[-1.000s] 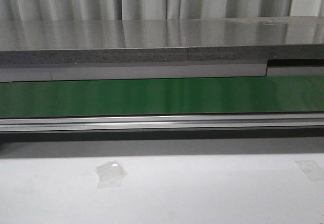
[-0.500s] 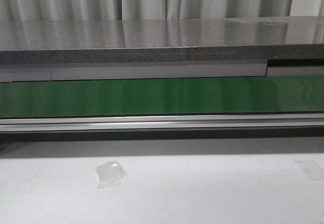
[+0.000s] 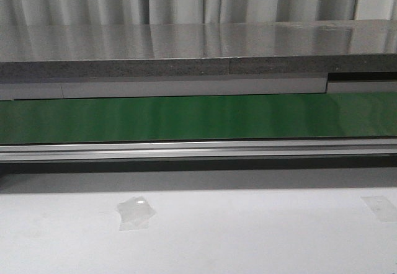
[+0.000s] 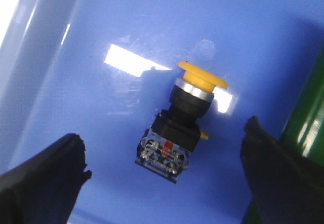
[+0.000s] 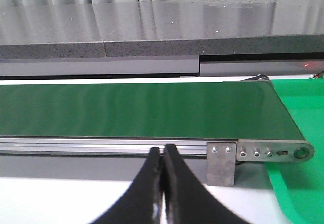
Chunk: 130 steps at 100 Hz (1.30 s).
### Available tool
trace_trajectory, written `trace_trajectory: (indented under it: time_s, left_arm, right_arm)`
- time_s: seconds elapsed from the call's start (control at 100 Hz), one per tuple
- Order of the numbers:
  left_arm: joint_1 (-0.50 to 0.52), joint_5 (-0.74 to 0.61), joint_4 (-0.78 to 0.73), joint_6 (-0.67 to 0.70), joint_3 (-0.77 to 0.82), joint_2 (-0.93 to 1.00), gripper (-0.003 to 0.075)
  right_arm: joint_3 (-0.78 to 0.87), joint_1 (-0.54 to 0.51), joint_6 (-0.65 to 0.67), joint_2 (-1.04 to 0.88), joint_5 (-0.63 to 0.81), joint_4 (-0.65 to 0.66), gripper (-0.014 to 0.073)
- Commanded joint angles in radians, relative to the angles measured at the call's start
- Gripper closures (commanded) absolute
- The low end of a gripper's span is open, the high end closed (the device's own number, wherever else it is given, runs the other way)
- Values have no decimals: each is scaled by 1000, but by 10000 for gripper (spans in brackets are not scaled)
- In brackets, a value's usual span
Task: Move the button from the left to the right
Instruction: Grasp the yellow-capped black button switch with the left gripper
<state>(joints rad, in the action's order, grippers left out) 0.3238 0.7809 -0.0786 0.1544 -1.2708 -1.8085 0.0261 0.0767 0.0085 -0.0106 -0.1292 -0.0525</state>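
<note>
In the left wrist view the button (image 4: 179, 125) lies on its side on the floor of a blue bin (image 4: 101, 107), its yellow cap pointing away from the fingers and its black body with a red mark nearer them. My left gripper (image 4: 164, 171) is open above it, with one black finger (image 4: 45, 178) on each side and clear of the button. My right gripper (image 5: 163, 155) is shut and empty, its fingertips together in front of the conveyor's rail. Neither gripper nor the button shows in the front view.
A green conveyor belt (image 3: 198, 118) with an aluminium rail (image 3: 198, 150) runs across the front view, a grey stone ledge (image 3: 198, 51) behind it. Tape patches (image 3: 135, 212) lie on the white table. In the right wrist view a green tray (image 5: 298, 193) lies beside the belt's end bracket (image 5: 223, 160).
</note>
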Motion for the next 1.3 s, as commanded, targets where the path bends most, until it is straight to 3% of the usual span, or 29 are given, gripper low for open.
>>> trace_trajectory:
  time_s: [0.0,1.08,1.2,1.29]
  left_arm:
    - [2,-52,18,1,-40,23,134]
    - [2,-61,25,-26,-106,-183,137]
    - [2,-68,25,-26,-106,-186,218]
    - [2,-68,25,-26,-106,-186,371]
  right_arm:
    - [-14,1,1,-19,83,10,659]
    - [-14,1,1,-19,83,10,659]
    - [-14,1,1,-19,83,10,659]
    - [-14,1,1,-19,83,10,659]
